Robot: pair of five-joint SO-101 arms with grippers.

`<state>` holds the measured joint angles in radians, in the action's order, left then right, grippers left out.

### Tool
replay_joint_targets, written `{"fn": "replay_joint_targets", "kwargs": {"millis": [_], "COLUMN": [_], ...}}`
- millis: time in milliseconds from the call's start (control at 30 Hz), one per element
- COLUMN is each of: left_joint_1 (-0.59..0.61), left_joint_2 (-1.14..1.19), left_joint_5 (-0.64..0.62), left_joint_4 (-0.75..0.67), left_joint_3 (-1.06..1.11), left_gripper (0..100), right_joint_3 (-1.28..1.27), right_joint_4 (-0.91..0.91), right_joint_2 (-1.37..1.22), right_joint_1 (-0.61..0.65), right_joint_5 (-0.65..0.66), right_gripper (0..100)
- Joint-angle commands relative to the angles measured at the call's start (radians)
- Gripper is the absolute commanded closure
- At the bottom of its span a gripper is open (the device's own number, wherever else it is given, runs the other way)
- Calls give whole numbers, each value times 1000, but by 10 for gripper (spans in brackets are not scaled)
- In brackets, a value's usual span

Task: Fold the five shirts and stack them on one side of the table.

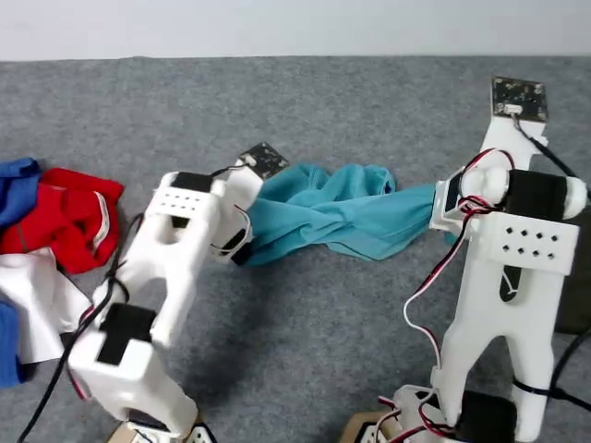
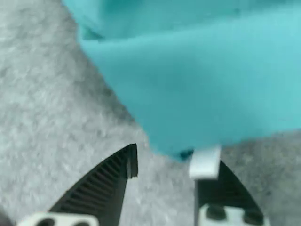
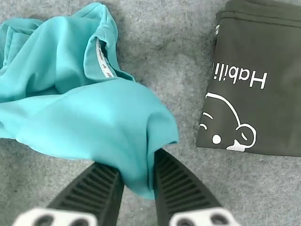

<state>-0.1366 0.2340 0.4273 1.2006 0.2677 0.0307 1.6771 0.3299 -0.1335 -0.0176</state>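
Note:
A crumpled teal shirt (image 1: 328, 212) lies stretched across the middle of the grey table. My right gripper (image 3: 138, 181) is shut on its right end, with a fold of teal cloth (image 3: 94, 122) pinched between the fingers; from above this gripper (image 1: 441, 210) sits at the shirt's right tip. At the shirt's left end is my left gripper (image 1: 238, 249). The left gripper (image 2: 164, 165) stands open just over the table, and the teal hem (image 2: 188, 94) reaches only to its fingertips.
A pile of loose shirts lies at the table's left edge: red (image 1: 74, 217), blue (image 1: 17, 185) and white (image 1: 37, 295). A folded dark olive shirt (image 3: 258, 80) with a white print lies flat to the right of the right gripper.

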Motion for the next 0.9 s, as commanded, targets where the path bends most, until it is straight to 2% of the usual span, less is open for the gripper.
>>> {"fn": "replay_joint_targets", "kwargs": {"millis": [0, 100, 300, 433, 567, 767, 867], "left_joint_1": [-12, -3, 91, 167, 203, 195, 203], "left_joint_2": [31, 37, -101, -288, -465, -643, -652], "left_joint_5": [-9, -9, -14, -80, -94, -72, 18], "left_joint_4": [-31, -14, 121, 163, 164, 160, 163], "left_joint_3": [-61, -97, -232, -344, -404, -421, -420], "left_gripper": [887, 994, 996, 996, 995, 995, 995], "right_joint_3": [44, 49, 77, 155, 239, 377, 407], "right_joint_4": [-15, -16, -27, -27, -73, -142, -176], "right_joint_2": [7, 7, 8, 7, 7, 5, 4], "right_joint_1": [-18, -42, -96, -114, -116, -111, -110], "right_joint_5": [3, 3, 2, 2, 2, -83, -89], "right_gripper": [988, 988, 988, 988, 988, 988, 988]}}
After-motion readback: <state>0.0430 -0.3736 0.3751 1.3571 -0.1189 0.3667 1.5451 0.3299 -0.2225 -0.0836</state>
